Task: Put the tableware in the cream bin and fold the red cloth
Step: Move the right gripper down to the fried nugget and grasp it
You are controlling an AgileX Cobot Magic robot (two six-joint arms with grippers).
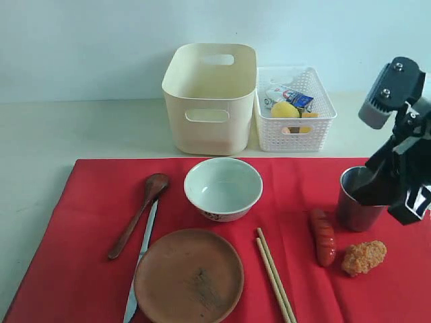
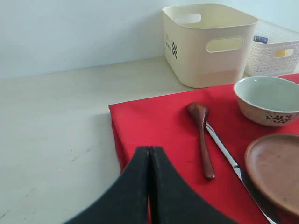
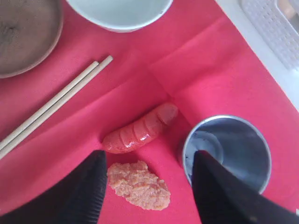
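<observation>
The red cloth (image 1: 81, 202) carries the white bowl (image 1: 223, 188), brown plate (image 1: 188, 276), wooden spoon (image 1: 138, 215), silver knife (image 1: 141, 262), chopsticks (image 1: 275, 282) and steel cup (image 1: 357, 200). Behind it stands the cream bin (image 1: 210, 97), with nothing showing inside. My right gripper (image 1: 390, 198) is open at the cup. In the right wrist view this gripper (image 3: 149, 156) has one finger over the cup's (image 3: 233, 149) rim and the other beside the nugget (image 3: 138, 185). My left gripper (image 2: 149, 149) is shut on nothing, above the cloth's (image 2: 159, 126) left edge.
A sausage (image 1: 323, 237) and the nugget (image 1: 363, 257) lie on the cloth beside the cup. To the right of the bin, a white perforated basket (image 1: 294, 131) holds a lemon and a small carton. Bare table (image 1: 40, 134) lies left of the cloth.
</observation>
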